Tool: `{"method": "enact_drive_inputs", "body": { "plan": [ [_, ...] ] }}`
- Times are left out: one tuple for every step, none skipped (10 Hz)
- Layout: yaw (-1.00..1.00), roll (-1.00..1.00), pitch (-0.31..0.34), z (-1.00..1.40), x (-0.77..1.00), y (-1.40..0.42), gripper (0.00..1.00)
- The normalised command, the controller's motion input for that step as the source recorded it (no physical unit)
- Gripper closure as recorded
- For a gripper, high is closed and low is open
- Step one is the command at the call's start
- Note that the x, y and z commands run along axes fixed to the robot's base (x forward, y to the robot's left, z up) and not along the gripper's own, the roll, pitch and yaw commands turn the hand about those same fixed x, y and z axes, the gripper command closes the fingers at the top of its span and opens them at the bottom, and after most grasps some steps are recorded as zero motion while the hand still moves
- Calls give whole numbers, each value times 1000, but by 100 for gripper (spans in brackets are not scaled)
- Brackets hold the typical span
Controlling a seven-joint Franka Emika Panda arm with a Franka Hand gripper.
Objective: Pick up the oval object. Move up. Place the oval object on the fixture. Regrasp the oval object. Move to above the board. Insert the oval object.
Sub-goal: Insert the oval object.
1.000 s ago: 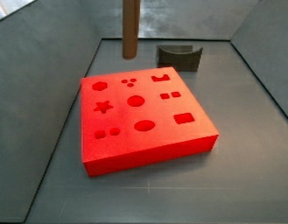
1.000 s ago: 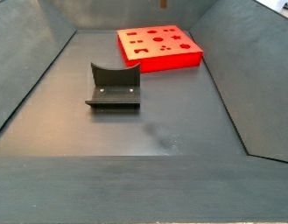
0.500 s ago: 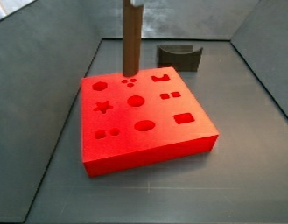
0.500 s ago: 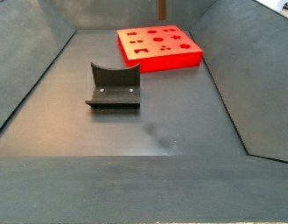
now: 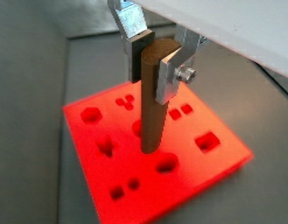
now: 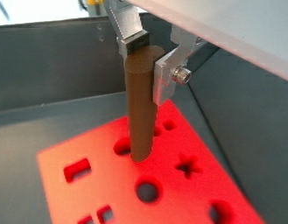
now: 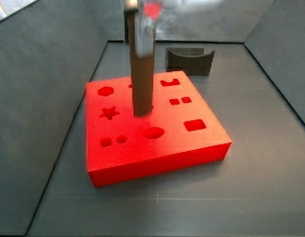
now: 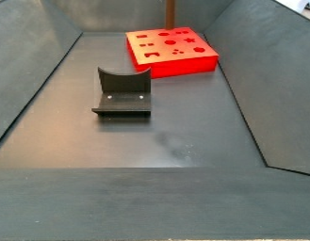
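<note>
Gripper (image 5: 152, 54) is above the board (image 5: 222, 157), closed on the upper end of the oval object (image 5: 149, 105); in both wrist views the silver finger plates with dark pads (image 6: 136, 40) press the peg from opposite sides. The oval object hangs upright, straight down from the jaws, a long brown rod (image 6: 140, 109). Its lower end is above the board's top face, near the middle of the hole pattern; in a side view (image 7: 142, 79) the tip overlaps the central round hole. Board (image 7: 180, 148) lies flat on the grey floor directly below the gripper. The fixture (image 7: 189, 59) stands on the floor beyond the board, well apart from the gripper; in a side view (image 8: 122, 92) its curved notch faces up, unoccupied.
</note>
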Motion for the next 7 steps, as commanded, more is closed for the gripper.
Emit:
{"method": "enact_drive_inputs", "body": {
  "plan": [
    [-431, 34, -51, -554, 271, -660, 100],
    [-20, 37, 106, -11, 471, -134, 100],
    [0, 0, 0, -54, 0, 0, 100],
    [-46, 61, 0, -163, 0, -34, 100],
    [-454, 67, 39, -234, 0, 91, 100],
    [-477, 53, 19, -137, -23, 0, 100],
    [-306, 7, 29, -40, 0, 0, 100]
  ]
}}
